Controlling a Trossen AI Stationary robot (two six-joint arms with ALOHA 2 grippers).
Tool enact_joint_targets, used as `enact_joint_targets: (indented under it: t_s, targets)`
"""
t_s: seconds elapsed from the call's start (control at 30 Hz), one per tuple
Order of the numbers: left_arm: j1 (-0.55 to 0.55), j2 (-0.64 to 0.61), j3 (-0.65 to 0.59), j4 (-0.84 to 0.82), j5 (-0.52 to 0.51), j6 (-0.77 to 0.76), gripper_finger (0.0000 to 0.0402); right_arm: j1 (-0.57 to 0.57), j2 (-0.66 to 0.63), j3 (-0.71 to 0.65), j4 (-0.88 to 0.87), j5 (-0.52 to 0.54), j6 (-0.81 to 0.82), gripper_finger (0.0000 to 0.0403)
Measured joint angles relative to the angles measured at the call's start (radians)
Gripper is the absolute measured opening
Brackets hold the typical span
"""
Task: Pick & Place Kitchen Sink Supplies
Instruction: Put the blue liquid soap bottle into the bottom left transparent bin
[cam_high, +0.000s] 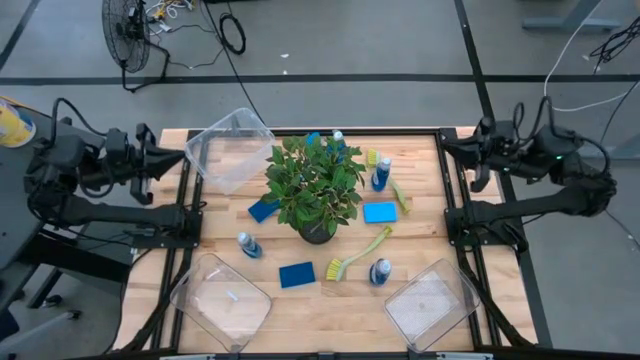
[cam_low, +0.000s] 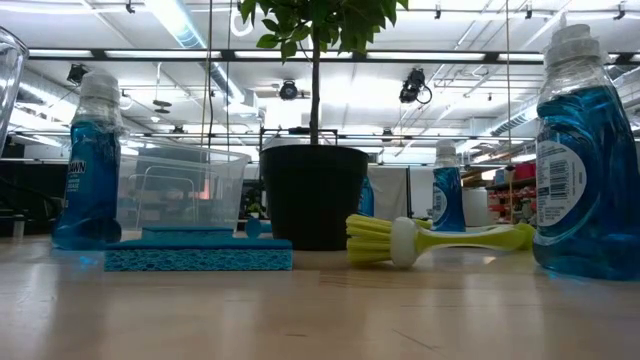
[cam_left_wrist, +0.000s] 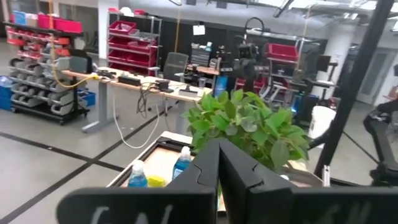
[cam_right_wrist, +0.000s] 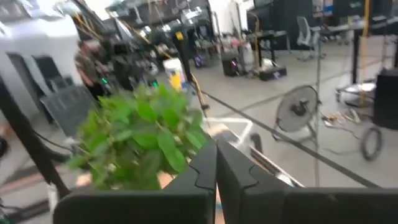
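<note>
Several small blue bottles stand upright on the table: one (cam_high: 248, 245) near the left, one (cam_high: 380, 272) near the front, one (cam_high: 381, 173) right of the plant. Flat blue sponges (cam_high: 296, 274) (cam_high: 380, 212) (cam_high: 264, 209) lie flat on the wood. Yellow-green brushes (cam_high: 360, 255) (cam_high: 400, 195) lie on their sides. My left gripper (cam_high: 178, 157) (cam_left_wrist: 217, 180) is shut and level at the table's left edge, high up and holding nothing. My right gripper (cam_high: 447, 148) (cam_right_wrist: 216, 180) is shut and level at the right edge, also holding nothing.
A leafy potted plant (cam_high: 315, 185) stands in the table's middle among the supplies. Clear bins sit at the far left (cam_high: 230, 148), near left (cam_high: 220, 300) and near right (cam_high: 432, 303). A person (cam_right_wrist: 87, 62) stands in the room beyond.
</note>
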Motion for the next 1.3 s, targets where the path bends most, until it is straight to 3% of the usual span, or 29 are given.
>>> enact_joint_targets:
  t_s: [0.4, 0.73, 1.3]
  targets:
    - [0.0, 0.0, 0.0, -0.001, -0.107, 0.013, 0.0019, 0.0, 0.075, -0.016, -0.024, 0.023, 0.006, 0.0009]
    - [0.0, 0.02, -0.001, -0.007, -0.122, -0.02, 0.0019, 0.0, 0.09, -0.016, -0.024, 0.135, 0.008, 0.0011]
    - [0.0, 0.281, -0.001, -0.006, -0.136, -0.023, 0.0022, -0.001, 0.11, -0.017, -0.019, 0.127, 0.044, 0.0059]
